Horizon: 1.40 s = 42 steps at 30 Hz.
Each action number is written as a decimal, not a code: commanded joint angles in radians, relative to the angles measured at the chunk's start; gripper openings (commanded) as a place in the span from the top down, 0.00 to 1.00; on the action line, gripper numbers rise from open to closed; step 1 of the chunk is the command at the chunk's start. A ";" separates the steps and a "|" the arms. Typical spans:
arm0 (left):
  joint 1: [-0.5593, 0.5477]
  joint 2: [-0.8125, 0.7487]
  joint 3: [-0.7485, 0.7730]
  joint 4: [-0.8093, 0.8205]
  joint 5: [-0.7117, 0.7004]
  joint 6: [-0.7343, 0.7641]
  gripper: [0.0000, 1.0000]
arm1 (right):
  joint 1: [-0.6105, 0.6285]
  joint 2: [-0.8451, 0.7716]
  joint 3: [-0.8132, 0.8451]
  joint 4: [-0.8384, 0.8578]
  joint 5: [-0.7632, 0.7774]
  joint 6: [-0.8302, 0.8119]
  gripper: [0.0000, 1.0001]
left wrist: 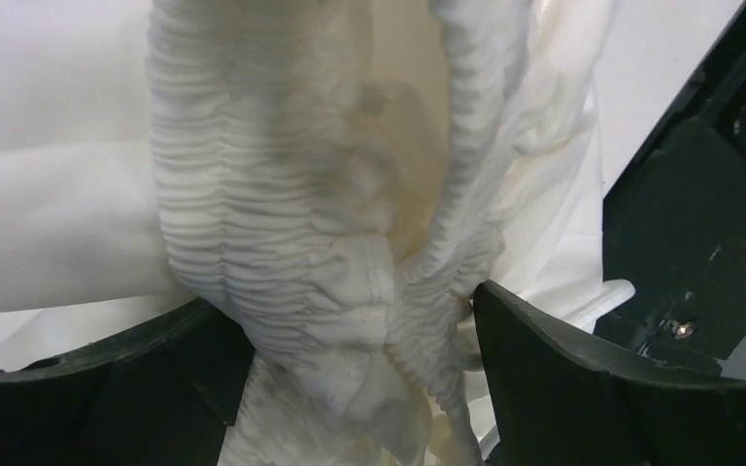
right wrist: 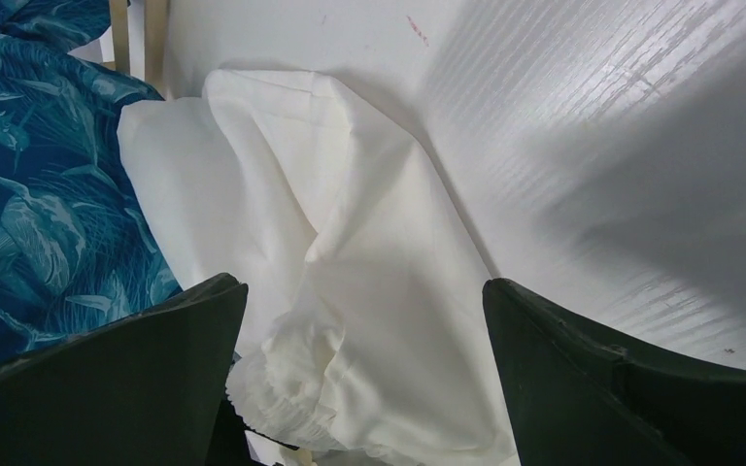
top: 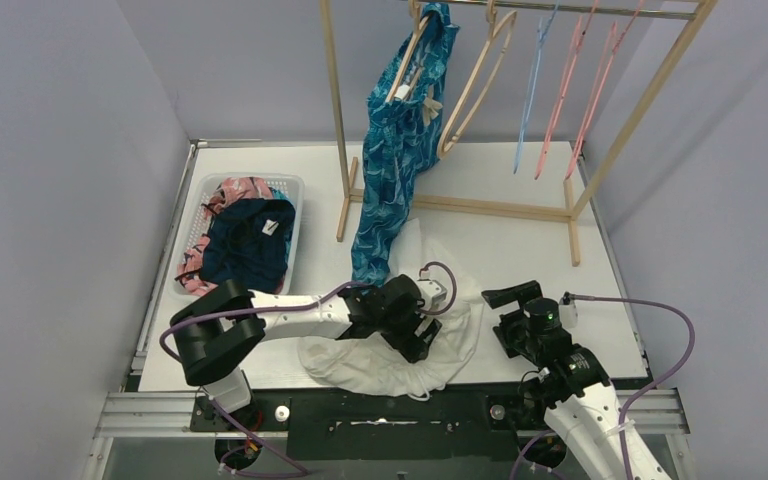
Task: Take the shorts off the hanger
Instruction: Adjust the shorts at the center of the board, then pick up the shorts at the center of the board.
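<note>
Some of white shorts (top: 360, 360) beneath left pincer (top: 424, 346)

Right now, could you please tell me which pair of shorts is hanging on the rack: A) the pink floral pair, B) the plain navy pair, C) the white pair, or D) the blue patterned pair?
D: the blue patterned pair hangs from the rack, while the white pair lies on the table and the navy pair and pink floral pair sit in the basket.
</note>
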 commanded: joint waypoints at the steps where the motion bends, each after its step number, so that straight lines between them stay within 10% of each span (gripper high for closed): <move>1: -0.022 0.035 -0.024 0.012 -0.054 -0.033 0.22 | -0.007 0.004 -0.004 0.006 -0.014 0.042 0.02; 8: -0.027 -0.090 -0.065 0.064 -0.161 -0.069 1.00 | -0.007 -0.005 0.002 -0.027 0.014 0.063 0.04; 26: 0.237 -0.821 -0.138 -0.215 -0.514 -0.085 1.00 | -0.008 0.041 -0.038 0.056 0.019 0.042 0.04; 42: 0.290 -0.914 -0.073 -0.215 -0.571 -0.210 1.00 | -0.009 0.084 -0.069 0.143 0.012 0.045 0.04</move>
